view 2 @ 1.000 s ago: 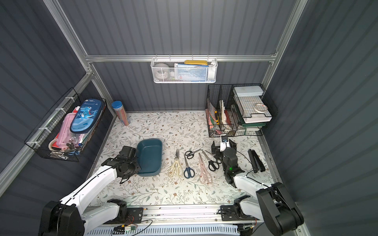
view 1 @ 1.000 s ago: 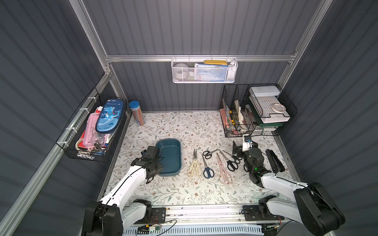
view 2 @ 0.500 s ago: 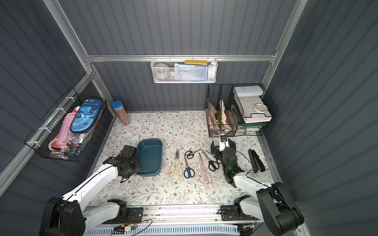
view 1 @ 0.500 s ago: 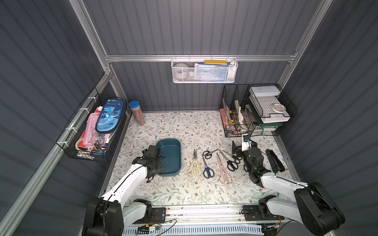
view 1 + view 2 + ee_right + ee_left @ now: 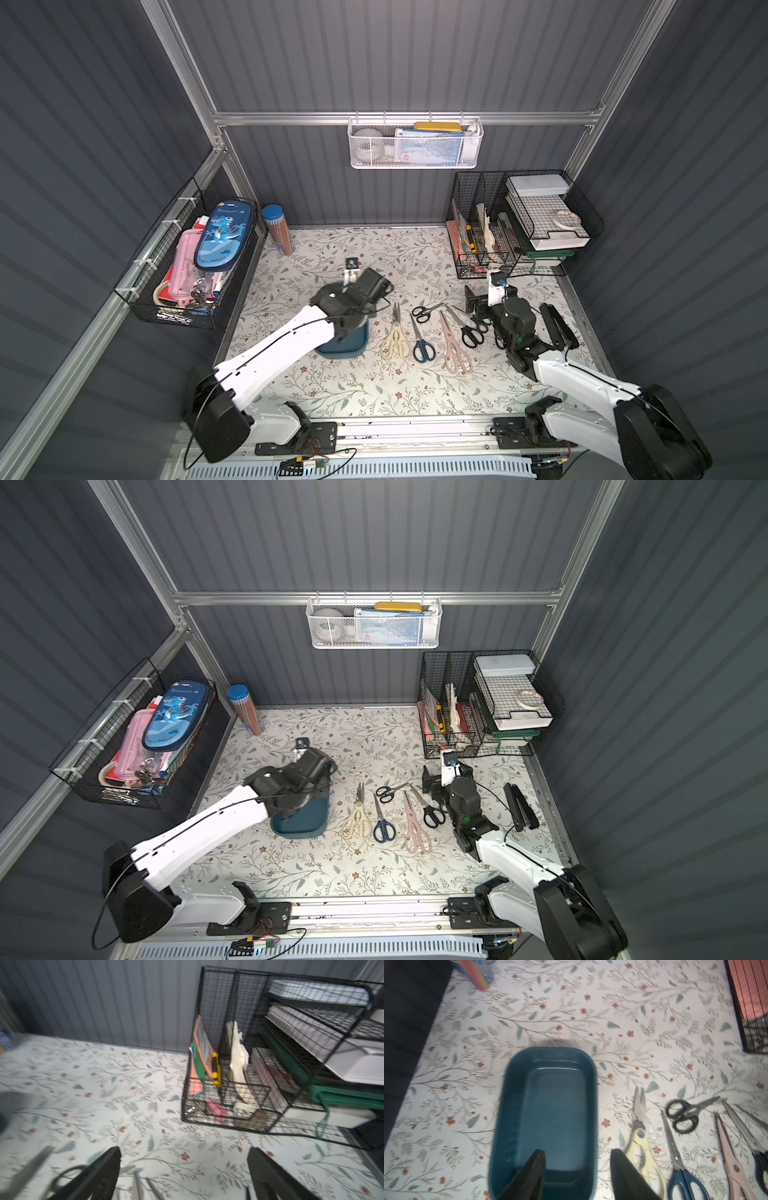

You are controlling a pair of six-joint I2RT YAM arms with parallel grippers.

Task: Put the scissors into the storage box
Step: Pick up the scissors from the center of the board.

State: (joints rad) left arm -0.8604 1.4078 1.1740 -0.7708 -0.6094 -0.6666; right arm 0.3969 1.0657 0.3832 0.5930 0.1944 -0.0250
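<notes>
the left pincer (image 5: 576, 1153) hangs spread over one end of the storage box (image 5: 515, 1115), with nothing between its black fingers (image 5: 537, 1165). one finger is above the box floor, the other outside the wall on the side where the scissors lie. the box is empty and sits flat on the flowered table (image 5: 571, 1012).

just beside the box lie the cream shears (image 5: 640, 1140), blades pointing towards the back wall. next in the row are the blue-handled pair (image 5: 675, 1153), a small black pair (image 5: 685, 1113) and the pink shears (image 5: 731, 1157). more black pairs (image 5: 467, 330) lie further along, close under the right pincer (image 5: 184, 1152). that pincer is spread wide and empty, low over the table; its wrist view is blurred.

all of these look stiff and tough: steel blades, hard plastic handles, nothing fragile. they lie flat, so there is little edge to get under. the blades are thin and smooth and would likely slip in a pinch. the thicker neck at the pivot, where handle meets blade, seems the best place to hold, since a pair should hang near level from there. a grip on one handle loop may let the pair swing open. the cream shears look the heaviest. the box looks light and may slide if bumped.
</notes>
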